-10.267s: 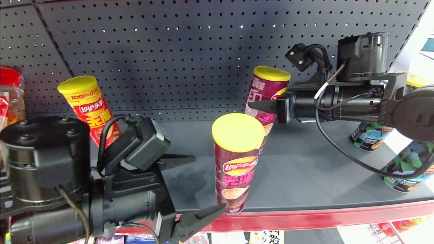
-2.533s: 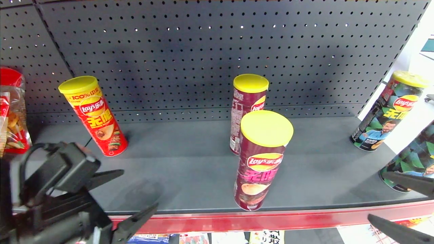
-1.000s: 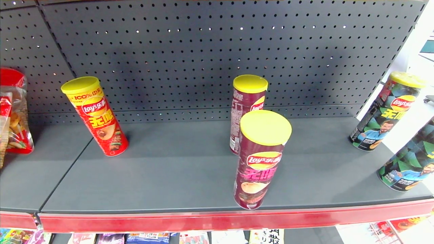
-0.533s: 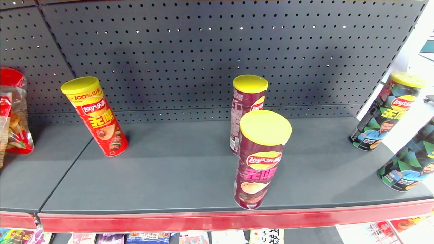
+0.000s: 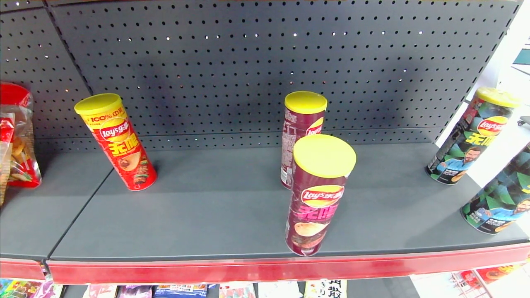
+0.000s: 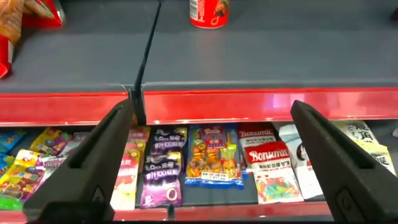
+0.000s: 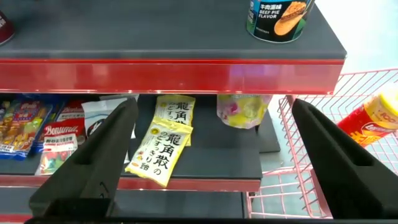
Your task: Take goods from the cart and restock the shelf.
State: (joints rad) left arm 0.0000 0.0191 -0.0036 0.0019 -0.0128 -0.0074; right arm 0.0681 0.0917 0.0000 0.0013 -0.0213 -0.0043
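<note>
Now, shelf [image 5: 186, 223]: front maroon can [image 5: 316, 198] upright, rear maroon can [image 5: 301, 128] just behind.
Cart [image 7: 323, 180]: pink wire, red can [image 7: 373, 118] inside.
Left gripper [image 6: 211, 107]: jaws apart, facing shelf.
Right gripper [image 7: 214, 104]: jaws apart, near cart.

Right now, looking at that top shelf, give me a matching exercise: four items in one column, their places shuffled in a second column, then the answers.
Items
1. red can
2. front maroon can
3. rear maroon can
4. snack bag

Places
A. far left end of the shelf
B. close to the red front lip
C. between the bag and the maroon cans, toward the pegboard
D. just behind a can of the same colour

Pairs: 1-C, 2-B, 3-D, 4-A
</note>
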